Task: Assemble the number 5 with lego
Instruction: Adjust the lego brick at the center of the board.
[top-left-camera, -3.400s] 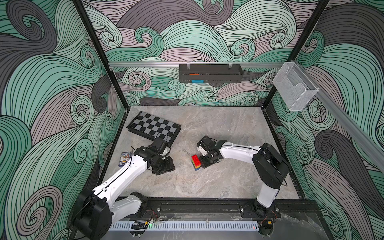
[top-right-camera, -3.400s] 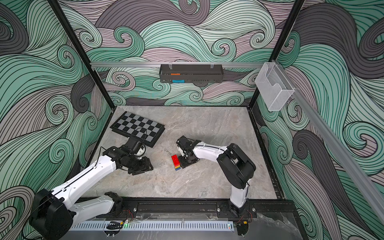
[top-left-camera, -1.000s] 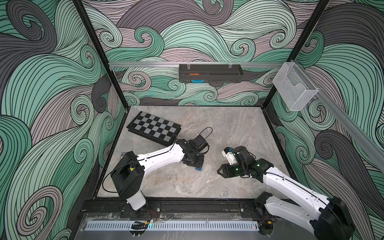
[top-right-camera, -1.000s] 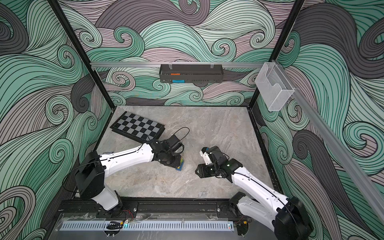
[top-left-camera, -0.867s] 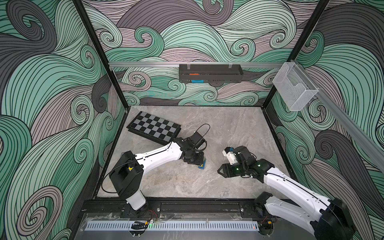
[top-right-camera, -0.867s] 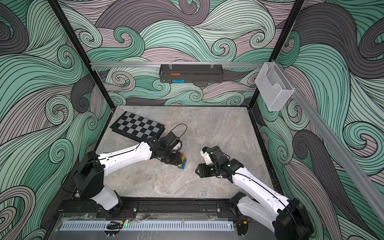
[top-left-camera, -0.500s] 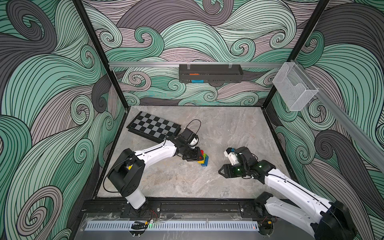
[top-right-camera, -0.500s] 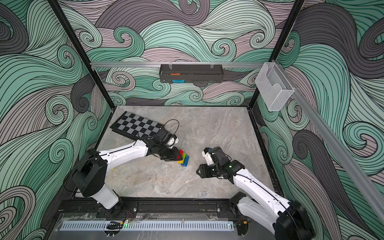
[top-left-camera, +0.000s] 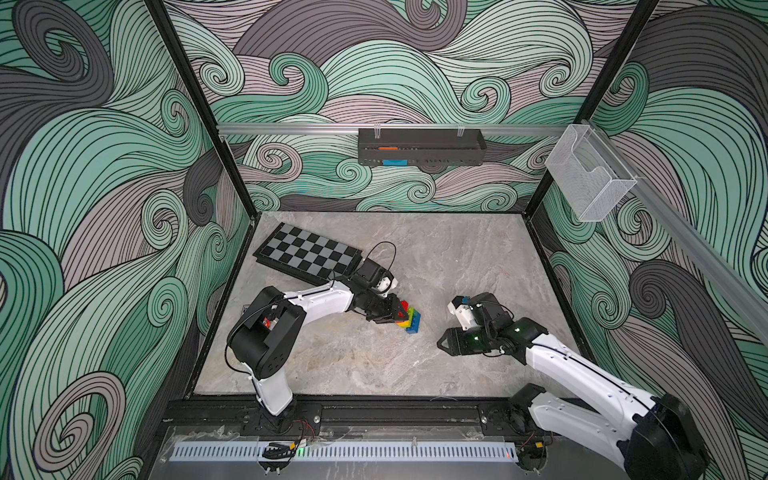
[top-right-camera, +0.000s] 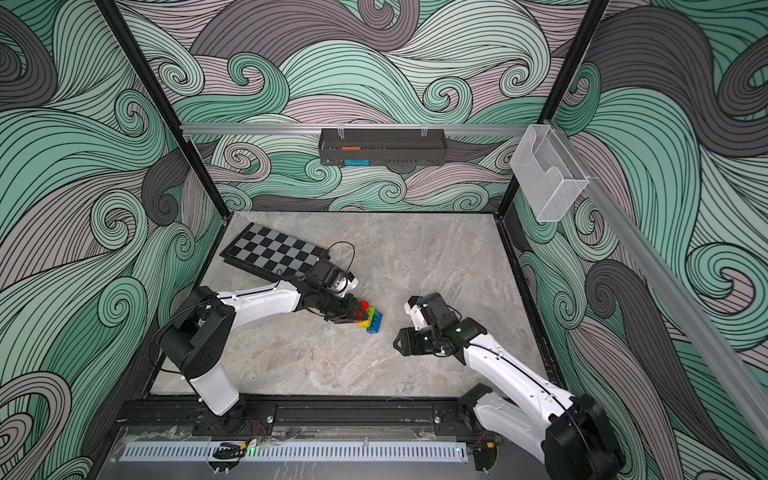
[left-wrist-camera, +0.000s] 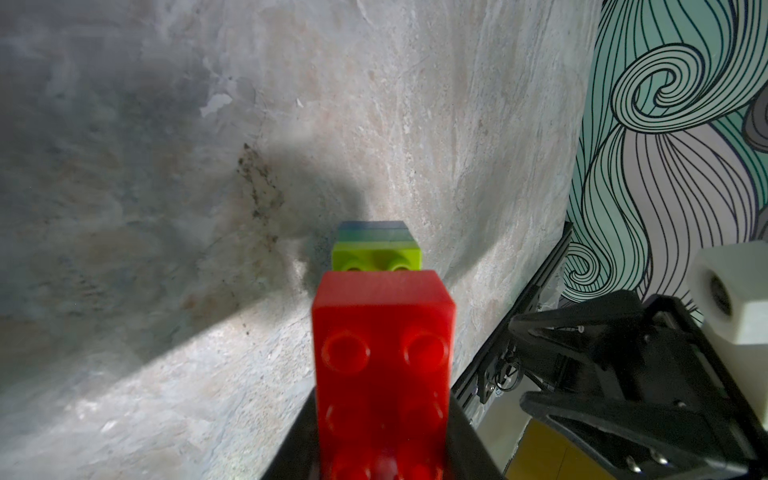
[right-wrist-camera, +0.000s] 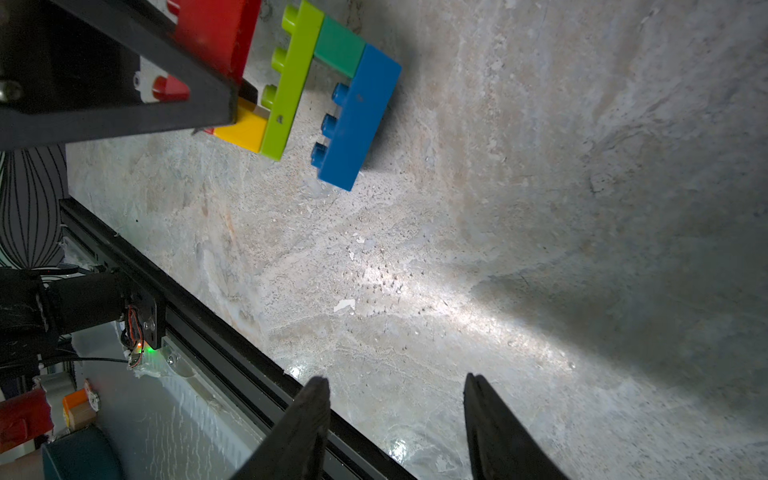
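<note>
Close-up along the left gripper (left-wrist-camera: 380, 419), whose dark fingers (left-wrist-camera: 295, 453) press against both sides of a red brick (left-wrist-camera: 382, 353). The brick fills the foreground, with its round studs facing the camera. Just beyond it sits a lime green brick (left-wrist-camera: 376, 257) with two studs showing. Past that is a thin, blurred band of dark green and blue bricks (left-wrist-camera: 372, 230). Behind them spreads a grey marbled tabletop (left-wrist-camera: 166, 166), crossed by a broad soft shadow. At the table's edge rises a wall (left-wrist-camera: 673, 145) of teal and grey swirls. The right gripper (left-wrist-camera: 519, 365) reaches in before that wall, its black jaws apart, with a white camera block (left-wrist-camera: 735, 291) mounted on its body.
</note>
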